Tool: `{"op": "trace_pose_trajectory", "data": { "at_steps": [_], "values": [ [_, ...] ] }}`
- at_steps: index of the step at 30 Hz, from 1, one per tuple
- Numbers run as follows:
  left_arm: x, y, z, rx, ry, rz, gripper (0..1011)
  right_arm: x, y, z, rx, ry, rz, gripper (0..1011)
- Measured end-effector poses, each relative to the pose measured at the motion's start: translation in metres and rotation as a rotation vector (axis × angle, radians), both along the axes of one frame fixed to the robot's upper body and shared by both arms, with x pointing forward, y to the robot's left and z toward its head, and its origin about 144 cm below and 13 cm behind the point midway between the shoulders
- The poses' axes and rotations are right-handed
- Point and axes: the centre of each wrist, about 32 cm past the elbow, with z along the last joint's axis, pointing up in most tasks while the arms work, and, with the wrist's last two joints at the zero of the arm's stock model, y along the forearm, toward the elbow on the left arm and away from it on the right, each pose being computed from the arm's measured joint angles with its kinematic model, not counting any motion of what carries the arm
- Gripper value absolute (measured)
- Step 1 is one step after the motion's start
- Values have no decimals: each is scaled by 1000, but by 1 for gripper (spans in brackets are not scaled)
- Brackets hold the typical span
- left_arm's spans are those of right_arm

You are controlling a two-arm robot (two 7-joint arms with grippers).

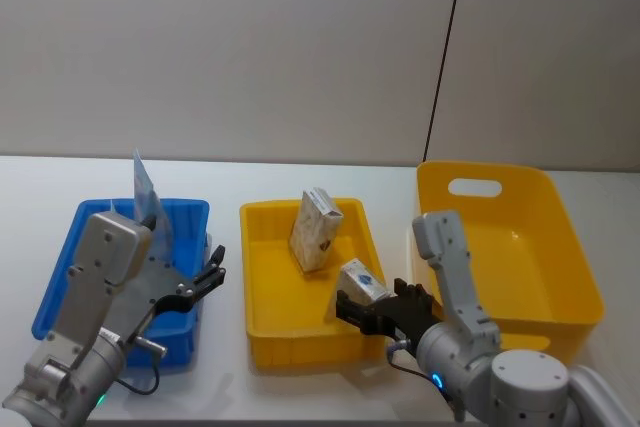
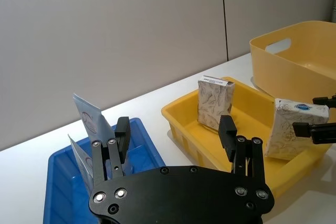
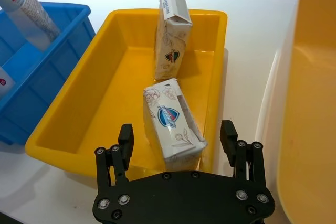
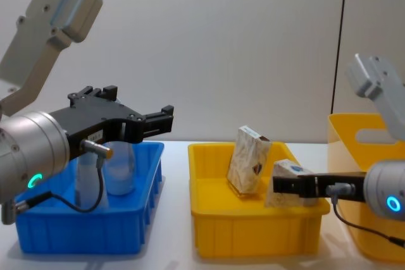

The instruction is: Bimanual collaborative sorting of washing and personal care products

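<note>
The head camera is looking down, the chest camera level across the counter (image 1: 260, 175), and the wrist cameras closely past their fingers (image 2: 122, 129), all sharing the middle yellow tray (image 1: 300, 349).

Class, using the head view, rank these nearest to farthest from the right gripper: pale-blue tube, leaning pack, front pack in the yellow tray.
1. Front pack, right at the right gripper.
2. Leaning pack, farther back in the yellow tray.
3. Pale-blue tube, in the blue tray, far left.
</note>
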Motion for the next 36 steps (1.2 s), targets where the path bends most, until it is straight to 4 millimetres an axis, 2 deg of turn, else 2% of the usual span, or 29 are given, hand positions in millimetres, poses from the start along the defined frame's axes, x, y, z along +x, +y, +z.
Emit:
{"op": "trace_pose_trajectory", "data": {
  "at_steps": [14,18,29,32,33,36],
  "values": [
    [0,0,0,0,0,0,1001,15,7,0,-53,-16,59,1004],
    [0,0,0,0,0,0,1001,18,9,1,-62,-13,75,946],
    [0,0,0,0,0,0,1001,26,14,1,-86,10,111,642],
    [0,0,0,0,0,0,1001,28,14,1,-93,19,117,523],
    [0,0,0,0,0,0,1001,28,14,1,-93,20,117,523],
    [0,0,0,0,0,0,1001,29,13,2,-98,22,120,390]
  ]
}}
